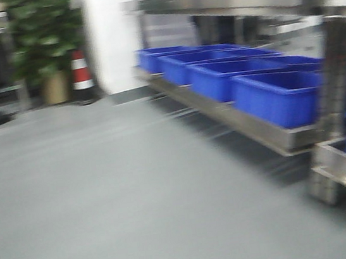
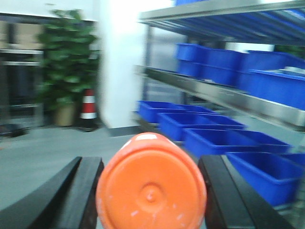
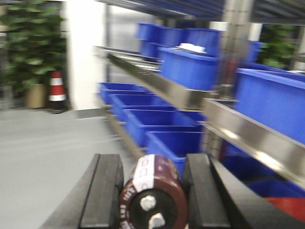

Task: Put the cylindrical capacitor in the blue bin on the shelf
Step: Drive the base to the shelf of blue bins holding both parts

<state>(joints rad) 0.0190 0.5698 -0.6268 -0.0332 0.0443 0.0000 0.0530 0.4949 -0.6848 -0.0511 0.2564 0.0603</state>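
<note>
My right gripper is shut on a dark maroon cylindrical capacitor with a white stripe and two metal terminals facing the camera. My left gripper is shut on a round orange object, its flat end toward the camera. The metal shelf with shiny steel rails runs along the right and holds rows of blue bins. It also shows in the left wrist view and the right wrist view. The bins show in the left wrist view and the right wrist view. No gripper shows in the front view.
Grey floor spreads left of the shelf. A red-and-white traffic cone and a potted plant stand by a white pillar at the back. A steel shelf post stands at the right. All views are motion-blurred.
</note>
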